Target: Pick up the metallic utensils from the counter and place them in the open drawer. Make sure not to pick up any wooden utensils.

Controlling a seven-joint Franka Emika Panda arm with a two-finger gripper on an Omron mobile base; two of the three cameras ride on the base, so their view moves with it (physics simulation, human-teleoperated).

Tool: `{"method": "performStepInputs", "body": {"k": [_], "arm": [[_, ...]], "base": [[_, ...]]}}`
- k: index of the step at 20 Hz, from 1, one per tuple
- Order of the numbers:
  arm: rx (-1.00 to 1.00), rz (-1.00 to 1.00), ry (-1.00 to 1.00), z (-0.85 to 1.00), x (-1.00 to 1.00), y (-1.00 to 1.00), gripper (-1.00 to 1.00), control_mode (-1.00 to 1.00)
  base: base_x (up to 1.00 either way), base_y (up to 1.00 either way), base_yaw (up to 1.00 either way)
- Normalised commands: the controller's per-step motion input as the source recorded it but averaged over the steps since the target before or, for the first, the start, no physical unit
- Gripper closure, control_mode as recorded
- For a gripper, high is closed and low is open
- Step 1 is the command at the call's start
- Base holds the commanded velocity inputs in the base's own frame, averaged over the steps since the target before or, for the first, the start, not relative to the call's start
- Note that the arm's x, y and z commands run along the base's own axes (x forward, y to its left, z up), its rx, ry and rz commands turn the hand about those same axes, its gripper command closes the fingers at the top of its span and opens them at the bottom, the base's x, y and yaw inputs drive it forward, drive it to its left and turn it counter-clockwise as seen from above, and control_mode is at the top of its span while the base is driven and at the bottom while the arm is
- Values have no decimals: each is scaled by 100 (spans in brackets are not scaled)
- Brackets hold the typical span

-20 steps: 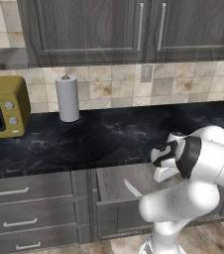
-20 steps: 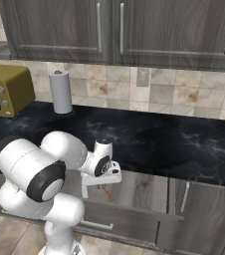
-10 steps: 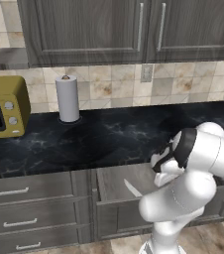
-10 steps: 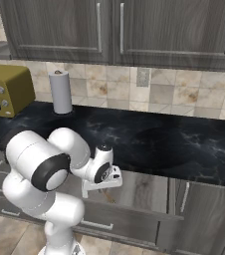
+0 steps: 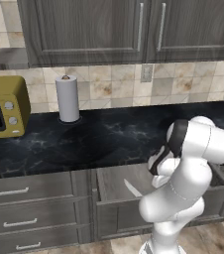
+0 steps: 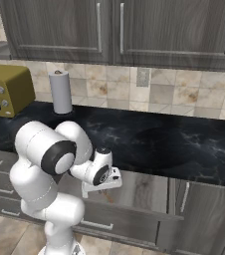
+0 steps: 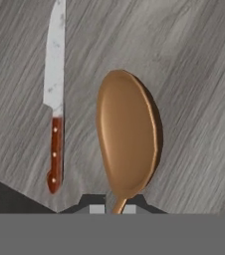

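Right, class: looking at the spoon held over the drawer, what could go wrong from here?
1. The spoon in the shut gripper looks tan-brown, like copper; releasing it into the open drawer would fit the job.
2. It hangs close beside the knife lying in the drawer, so it might land on it or knock it.

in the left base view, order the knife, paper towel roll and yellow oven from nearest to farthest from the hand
1. Knife: in the open drawer, just below the hand.
2. Paper towel roll: back of the counter, off to the left.
3. Yellow oven: far left end of the counter.
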Motion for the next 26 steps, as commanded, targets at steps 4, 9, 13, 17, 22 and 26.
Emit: {"method": "performStepInputs", "body": {"k": [4,9,13,17,22,26], "arm": [[0,-1,0,-6,24,0,100,-100],[0,-3,0,-28,4,0,100,-100],[0,-2,0,-45,5,0,100,-100],[0,-1,0,-36,2,0,100,-100],[0,0,0,0,1,0,100,-100],[0,0,0,0,0,0,100,-100]], "base": [[0,0,0],[0,0,0],[0,0,0],[0,0,0],[0,0,0],[0,0,0]]}}
